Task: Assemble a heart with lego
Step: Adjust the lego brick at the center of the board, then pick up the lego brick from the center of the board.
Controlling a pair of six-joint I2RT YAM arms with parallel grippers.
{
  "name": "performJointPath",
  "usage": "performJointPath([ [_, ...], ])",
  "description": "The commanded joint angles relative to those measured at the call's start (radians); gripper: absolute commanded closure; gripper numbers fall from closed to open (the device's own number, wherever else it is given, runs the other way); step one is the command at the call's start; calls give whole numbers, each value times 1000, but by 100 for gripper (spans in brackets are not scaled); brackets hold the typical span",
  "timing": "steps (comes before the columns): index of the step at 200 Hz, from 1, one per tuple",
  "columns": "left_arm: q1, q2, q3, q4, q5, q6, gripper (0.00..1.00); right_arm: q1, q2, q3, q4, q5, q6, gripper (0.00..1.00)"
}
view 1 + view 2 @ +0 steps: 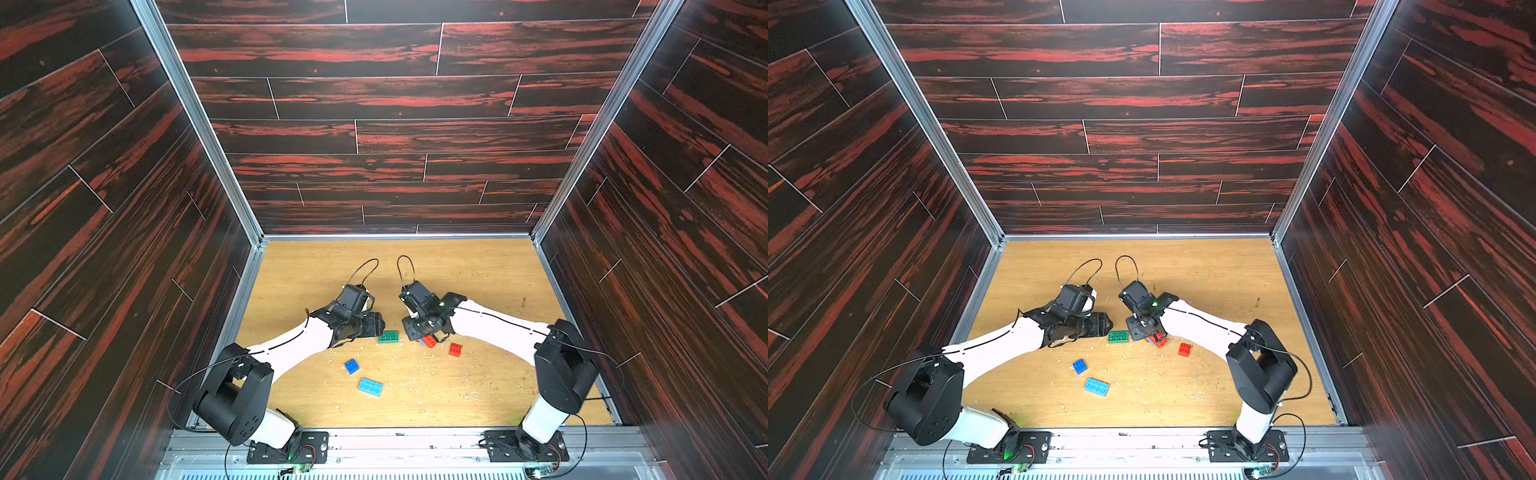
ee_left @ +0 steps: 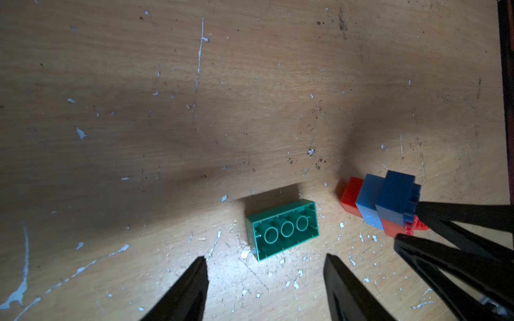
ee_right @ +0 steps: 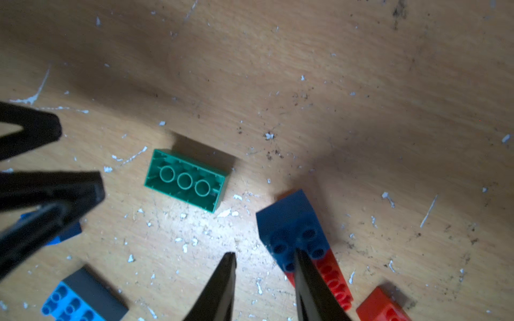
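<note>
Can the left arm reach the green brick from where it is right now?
Probably yes. The left gripper is open just short of the green brick, with only bare table between. The red-and-blue brick cluster sits aside, out of the way.

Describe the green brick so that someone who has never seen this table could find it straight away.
On the wooden table, look between the tips of the left gripper and the right gripper. The green brick lies there alone, beside the joined red and blue cluster. It is the only green piece and lies upside down, showing three hollow rings instead of studs.
</note>
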Motion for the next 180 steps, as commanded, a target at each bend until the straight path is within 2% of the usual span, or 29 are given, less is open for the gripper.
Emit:
performJointPath([
  [1,16,-40,-21,26,13,-26,30,8,42,35,-42,33,-20,62],
  [32,26,-45,-25,15,4,-24,30,6,62,57,-41,64,-27,60],
  [107,42,-73,-24,-34,-33,-15,30,30,18,92,-43,-5,-99,56],
  [121,57,-91,-20,-75,-55,-12,29,66,-4,81,-3,-42,-154,55],
  [143,89,-163,-66,-64,-80,-58,29,89,-8,38,78,-123,-267,46],
  [180,134,-262,-141,-50,-145,-117,28,90,75,50,130,-124,-480,34],
])
